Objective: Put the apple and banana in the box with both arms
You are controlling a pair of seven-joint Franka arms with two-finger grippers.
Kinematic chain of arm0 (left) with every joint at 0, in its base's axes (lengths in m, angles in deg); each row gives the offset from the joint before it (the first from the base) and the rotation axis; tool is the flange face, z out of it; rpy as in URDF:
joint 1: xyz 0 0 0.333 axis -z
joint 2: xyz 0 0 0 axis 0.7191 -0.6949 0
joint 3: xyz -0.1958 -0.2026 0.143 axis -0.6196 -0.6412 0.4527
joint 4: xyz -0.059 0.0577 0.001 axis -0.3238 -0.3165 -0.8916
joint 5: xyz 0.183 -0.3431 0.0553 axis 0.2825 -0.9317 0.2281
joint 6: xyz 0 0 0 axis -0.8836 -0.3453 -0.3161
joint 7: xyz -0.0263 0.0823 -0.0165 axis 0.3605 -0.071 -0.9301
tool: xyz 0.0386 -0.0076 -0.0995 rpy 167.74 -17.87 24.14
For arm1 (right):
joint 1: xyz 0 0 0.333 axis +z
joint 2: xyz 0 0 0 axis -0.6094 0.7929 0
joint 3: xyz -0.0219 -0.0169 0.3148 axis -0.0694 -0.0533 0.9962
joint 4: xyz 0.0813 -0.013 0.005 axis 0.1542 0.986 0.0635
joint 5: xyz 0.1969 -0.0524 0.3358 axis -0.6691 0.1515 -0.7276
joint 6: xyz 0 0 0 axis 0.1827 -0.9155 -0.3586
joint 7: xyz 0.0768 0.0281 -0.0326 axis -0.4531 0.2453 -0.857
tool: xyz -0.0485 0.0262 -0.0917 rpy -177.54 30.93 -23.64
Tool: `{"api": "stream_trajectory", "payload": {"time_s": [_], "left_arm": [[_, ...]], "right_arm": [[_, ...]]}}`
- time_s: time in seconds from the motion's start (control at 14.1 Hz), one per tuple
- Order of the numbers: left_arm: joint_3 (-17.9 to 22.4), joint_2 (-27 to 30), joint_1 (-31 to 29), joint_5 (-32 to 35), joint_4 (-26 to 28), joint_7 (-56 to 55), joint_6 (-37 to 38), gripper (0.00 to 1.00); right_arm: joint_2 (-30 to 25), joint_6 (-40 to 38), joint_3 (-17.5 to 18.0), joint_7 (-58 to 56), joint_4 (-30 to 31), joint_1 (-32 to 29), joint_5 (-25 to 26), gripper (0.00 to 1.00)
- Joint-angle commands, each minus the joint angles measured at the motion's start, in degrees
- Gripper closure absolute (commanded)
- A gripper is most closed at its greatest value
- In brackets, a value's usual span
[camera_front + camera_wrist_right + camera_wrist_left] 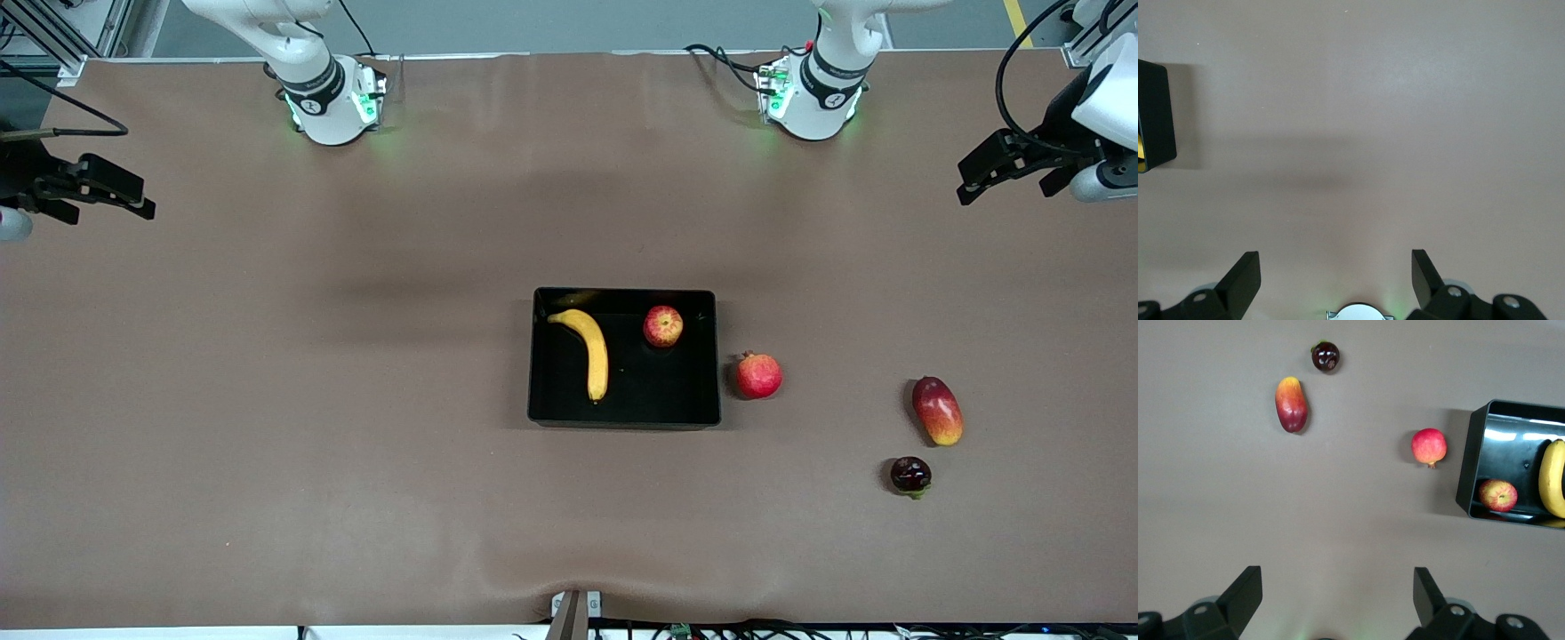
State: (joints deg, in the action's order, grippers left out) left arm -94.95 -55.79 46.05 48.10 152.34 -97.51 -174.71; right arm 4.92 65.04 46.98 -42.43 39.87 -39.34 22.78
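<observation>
The black box (622,421) sits mid-table. The banana (591,351) lies inside it toward the right arm's end. The apple (663,325) lies inside it in the corner toward the left arm's base. My left gripper (969,182) is open and empty, raised over the left arm's end of the table. Its wrist view (1338,587) shows the box (1469,473), the apple (1498,495) and the banana (1551,479). My right gripper (142,203) is open and empty, raised over the right arm's end. Its wrist view (1336,267) shows a corner of the box (1155,113).
A red pomegranate (758,375) lies just outside the box toward the left arm's end. A red-yellow mango (937,410) and a small dark fruit (910,475) lie farther toward that end, the dark fruit nearer the front camera. The left wrist view shows all three.
</observation>
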Motion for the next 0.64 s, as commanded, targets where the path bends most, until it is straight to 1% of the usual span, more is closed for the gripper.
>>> {"api": "stream_trajectory", "payload": {"time_s": [0.0, 0.57], "left_arm": [[0.16, -0.44, 0.10, -0.03, -1.68, 0.55, 3.47, 0.00], [0.16, -0.53, 0.02, 0.23, -2.64, 0.55, 4.53, 0.00]], "right_arm": [[-1.31, 0.90, 0.18, 1.03, 1.20, 0.30, -0.01, 0.00], [-1.22, 0.99, 0.44, 0.41, 1.55, 0.39, -0.01, 0.00]]}}
